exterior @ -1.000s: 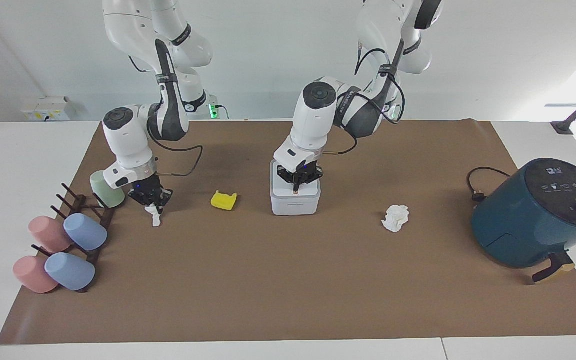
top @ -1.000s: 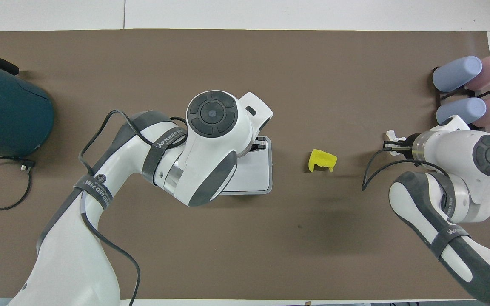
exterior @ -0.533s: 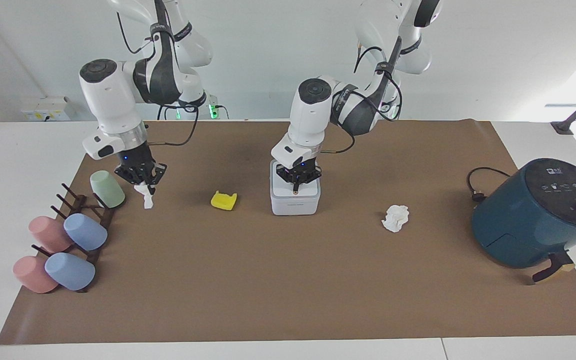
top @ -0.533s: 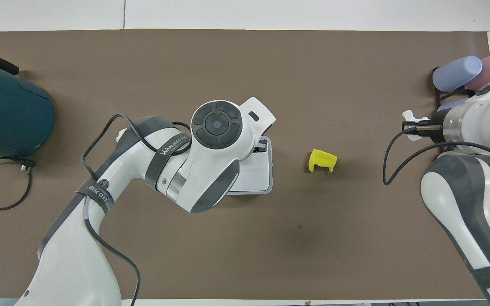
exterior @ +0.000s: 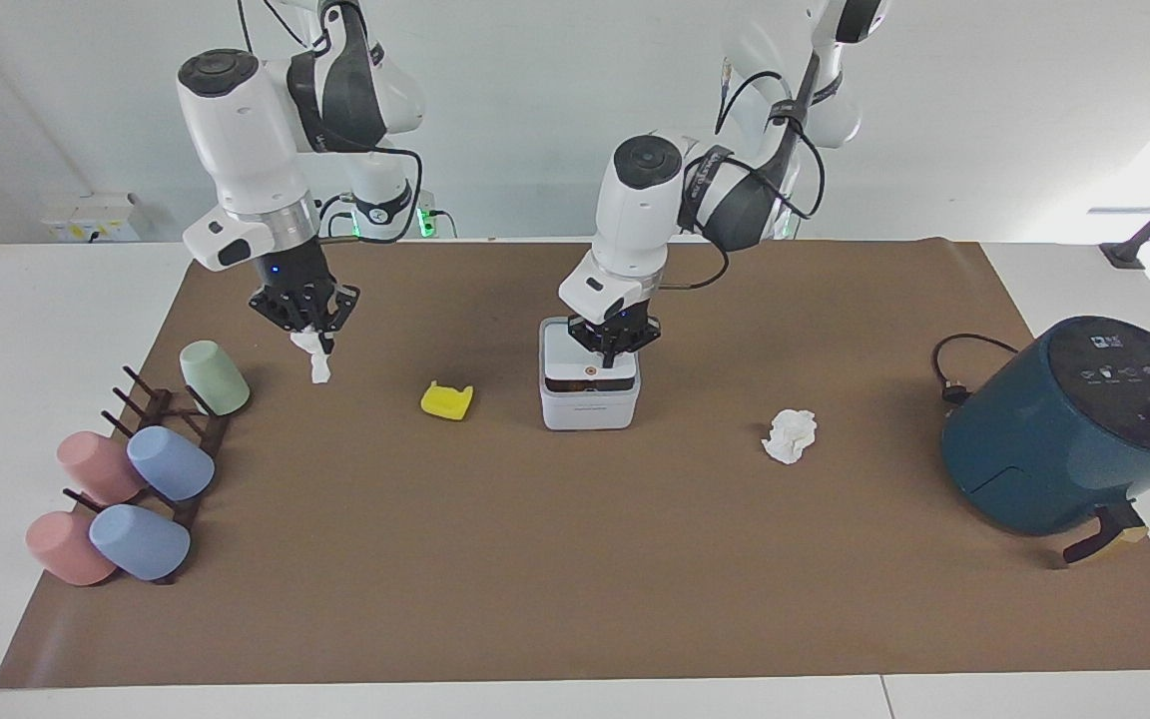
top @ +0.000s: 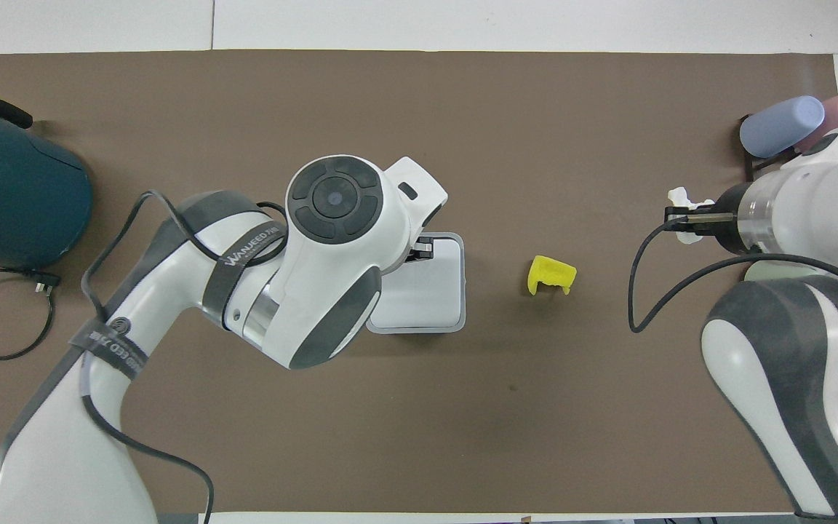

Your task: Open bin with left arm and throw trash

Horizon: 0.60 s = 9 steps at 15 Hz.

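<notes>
The right gripper point(exterior: 306, 322), raised over the mat, is closed on a paper wad point(exterior: 318, 361). The left gripper point(exterior: 615, 345) sits just above the bin point(exterior: 589, 389) mid-table, lid partly lifted (finger state unclear). Releasing the wad before the lid opens fully would bounce it off.

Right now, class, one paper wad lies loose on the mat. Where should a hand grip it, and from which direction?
Probably from straight above, closing across the middle of the crumpled paper wad. It is a loose, irregular lump with no handle or edge, lying alone on the brown mat between the bin and the air fryer.
</notes>
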### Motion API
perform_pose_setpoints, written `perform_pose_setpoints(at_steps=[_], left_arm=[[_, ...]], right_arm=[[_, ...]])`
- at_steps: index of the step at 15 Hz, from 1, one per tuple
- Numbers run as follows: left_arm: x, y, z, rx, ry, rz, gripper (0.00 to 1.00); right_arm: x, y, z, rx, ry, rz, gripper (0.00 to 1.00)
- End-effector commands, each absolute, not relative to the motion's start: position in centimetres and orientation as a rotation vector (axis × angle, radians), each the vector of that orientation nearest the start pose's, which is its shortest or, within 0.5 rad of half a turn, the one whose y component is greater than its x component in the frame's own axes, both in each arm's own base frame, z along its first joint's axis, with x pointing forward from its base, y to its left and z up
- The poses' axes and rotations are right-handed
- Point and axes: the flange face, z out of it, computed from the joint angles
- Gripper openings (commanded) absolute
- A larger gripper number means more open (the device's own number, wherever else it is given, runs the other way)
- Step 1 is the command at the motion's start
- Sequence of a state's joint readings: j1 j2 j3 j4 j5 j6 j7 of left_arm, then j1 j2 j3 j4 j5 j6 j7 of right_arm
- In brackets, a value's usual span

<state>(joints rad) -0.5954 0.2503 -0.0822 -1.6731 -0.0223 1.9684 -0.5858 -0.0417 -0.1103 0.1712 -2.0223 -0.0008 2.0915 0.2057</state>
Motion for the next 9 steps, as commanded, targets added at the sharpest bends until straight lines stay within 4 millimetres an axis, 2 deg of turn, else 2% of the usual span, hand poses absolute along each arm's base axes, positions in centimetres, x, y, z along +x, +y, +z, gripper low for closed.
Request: perform_pose_setpoints(at_steps=[1, 4, 6, 8, 9], left_arm=[[49.7, -35.0, 50.3, -3.207, 0.161, 0.024, 0.0], [51.6, -28.0, 53.2, -3.199, 0.205, 0.046, 0.0], [53.0, -24.3, 52.9, -3.192, 0.242, 0.062, 0.0], [53.9, -20.4, 51.3, -3.183, 0.292, 0.089, 0.02], [54.3, -18.9, 50.2, -3.179, 0.339, 0.097, 0.29]], right_arm=[[53.8, 11.4, 51.0, -3.043, 0.216, -0.296, 0.0], [54.7, 16.4, 48.8, -2.982, 0.276, -0.338, 0.0], [54.6, 19.6, 47.8, -2.938, 0.354, -0.345, 0.0], [54.0, 24.2, 46.9, -2.864, 0.523, -0.332, 0.0], [54.1, 26.4, 46.8, -2.842, 0.577, -0.32, 0.0]])
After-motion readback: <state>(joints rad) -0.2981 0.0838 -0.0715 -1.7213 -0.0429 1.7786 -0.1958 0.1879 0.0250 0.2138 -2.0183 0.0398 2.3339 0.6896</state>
